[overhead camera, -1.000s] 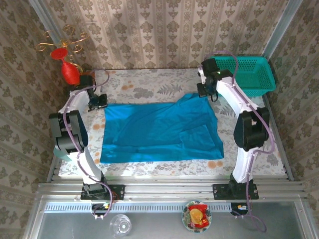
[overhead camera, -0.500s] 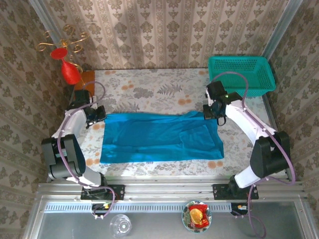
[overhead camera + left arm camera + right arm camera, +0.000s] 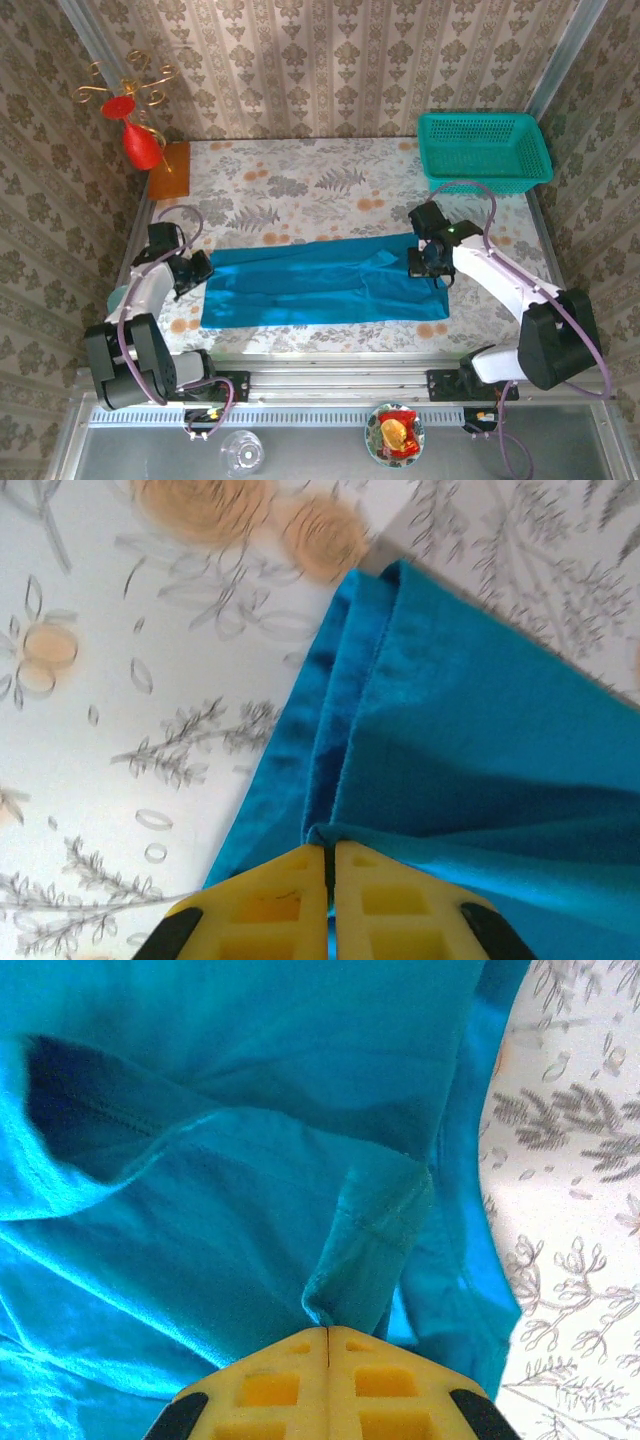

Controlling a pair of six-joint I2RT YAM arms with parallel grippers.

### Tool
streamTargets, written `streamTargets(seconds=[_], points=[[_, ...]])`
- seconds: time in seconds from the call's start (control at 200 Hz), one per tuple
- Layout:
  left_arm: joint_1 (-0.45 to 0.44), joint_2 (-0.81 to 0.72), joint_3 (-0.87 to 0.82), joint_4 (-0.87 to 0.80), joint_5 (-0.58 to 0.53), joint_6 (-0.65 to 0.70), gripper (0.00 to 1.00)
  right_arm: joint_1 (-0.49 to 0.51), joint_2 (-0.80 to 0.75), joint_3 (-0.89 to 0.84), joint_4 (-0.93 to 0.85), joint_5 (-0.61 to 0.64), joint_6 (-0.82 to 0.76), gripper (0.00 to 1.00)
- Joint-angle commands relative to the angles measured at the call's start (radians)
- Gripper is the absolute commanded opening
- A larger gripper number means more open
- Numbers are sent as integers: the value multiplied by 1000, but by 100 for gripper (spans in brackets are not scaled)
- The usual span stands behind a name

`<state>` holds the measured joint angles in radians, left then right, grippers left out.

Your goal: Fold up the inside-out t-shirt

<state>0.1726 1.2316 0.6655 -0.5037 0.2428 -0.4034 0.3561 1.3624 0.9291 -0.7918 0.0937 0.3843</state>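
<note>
The t-shirt lies in a long band nearside and left of the basket; the right gripper, nearside of the basket, is pinched on its fold; the left gripper, far left of the basket, clamps its edge.

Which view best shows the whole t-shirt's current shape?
Top external: the whole t-shirt lies spread as a long band. The left wrist view shows a layered corner pinched by the left gripper; the right wrist view, a hem fold pinched by the right gripper.
</note>
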Motion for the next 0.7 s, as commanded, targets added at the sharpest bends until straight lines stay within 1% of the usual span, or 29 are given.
streamTargets(seconds=[0.0, 0.045, 0.165, 0.265, 0.39, 0.41, 0.495, 0.535, 0.695], points=[[16, -57, -15, 19, -15, -55, 27, 15, -30, -1, -53, 26, 85, 15], [20, -70, -11, 15, -19, -60, 32, 15, -32, 16, -81, 51, 102, 22], [18, -103, 17, -10, -30, -53, 34, 17, -44, 53, -103, 62, 119, 37], [-5, -111, 53, -7, -13, -32, 34, 20, -35, 77, -61, 14, 109, 40], [-95, -29, 138, -40, 16, 19, 35, 24, 22, 133, 6, -103, 76, 44], [-111, -8, 156, -50, 19, 30, 35, 24, 62, 149, 10, -117, 72, 45], [-168, 71, 203, -70, 19, 54, 35, 33, 148, 220, 18, -153, 51, 46], [-182, 106, 217, -68, 25, 63, 34, 34, 192, 250, 23, -163, 42, 46], [-231, 223, 240, -68, 67, 80, 34, 34, 384, 376, 12, -149, 19, 49]])
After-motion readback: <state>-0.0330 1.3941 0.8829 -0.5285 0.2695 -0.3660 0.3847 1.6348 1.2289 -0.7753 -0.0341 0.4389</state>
